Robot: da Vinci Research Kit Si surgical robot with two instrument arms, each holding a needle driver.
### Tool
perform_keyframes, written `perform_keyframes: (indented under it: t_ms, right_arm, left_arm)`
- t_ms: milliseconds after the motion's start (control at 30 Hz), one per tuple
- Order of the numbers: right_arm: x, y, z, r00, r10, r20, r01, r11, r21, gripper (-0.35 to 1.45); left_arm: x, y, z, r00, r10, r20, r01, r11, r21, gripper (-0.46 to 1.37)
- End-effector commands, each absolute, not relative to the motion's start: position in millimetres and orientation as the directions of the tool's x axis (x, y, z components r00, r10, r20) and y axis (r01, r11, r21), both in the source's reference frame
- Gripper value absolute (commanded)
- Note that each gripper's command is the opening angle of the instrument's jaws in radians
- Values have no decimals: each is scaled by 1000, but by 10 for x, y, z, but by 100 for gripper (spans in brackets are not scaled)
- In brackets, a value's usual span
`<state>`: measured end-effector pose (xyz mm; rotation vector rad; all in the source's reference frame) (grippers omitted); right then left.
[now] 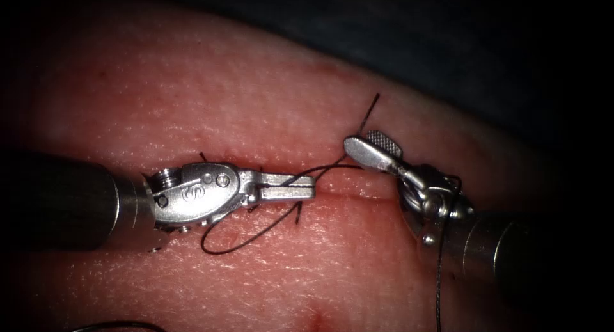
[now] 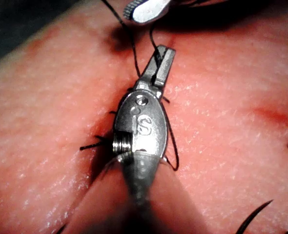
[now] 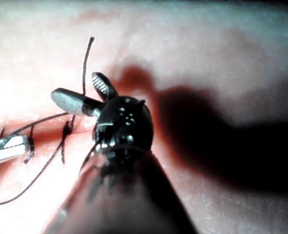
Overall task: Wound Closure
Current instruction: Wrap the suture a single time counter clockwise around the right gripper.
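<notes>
The tissue (image 1: 268, 114) carries a cut (image 1: 358, 190) that runs across the endoscope view. My left tool (image 1: 312, 188) lies along the cut from the left, its jaws shut on the dark thread (image 1: 243, 241); it appears again in the left wrist view (image 2: 166, 51). From there the thread loops below the tool and arcs right toward my right tool (image 1: 361, 139). That tool stands open over the cut's right part, one ridged jaw face turned up. A free thread end (image 1: 371, 107) rises between its jaws, as the right wrist view (image 3: 75, 87) also shows.
Short dark thread ends (image 1: 298, 213) stick out of the tissue just below the left tool's tip. Another strand (image 1: 439, 281) hangs down along the right tool's shaft. Dark background lies beyond the tissue's far edge (image 1: 448, 82).
</notes>
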<state>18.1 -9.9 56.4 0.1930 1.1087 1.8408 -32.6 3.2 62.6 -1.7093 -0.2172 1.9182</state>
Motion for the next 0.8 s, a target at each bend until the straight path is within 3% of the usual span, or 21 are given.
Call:
perform_keyframes:
  t_ms: [33,533,800]
  right_arm:
    - [181,-99,563,-540,782,-310,-636,-139,759,111]
    - [175,-104,529,-536,778,-327,-624,-105,775,114]
    - [178,-114,513,-426,810,-402,-614,68,787,112]
  left_arm:
    - [-326,33,626,-35,500,-865,-292,-833,-470,-35]
    - [-326,37,625,-34,503,-864,-298,-830,-472,-35]
    - [-323,51,619,-33,497,-867,-303,-832,-465,-35]
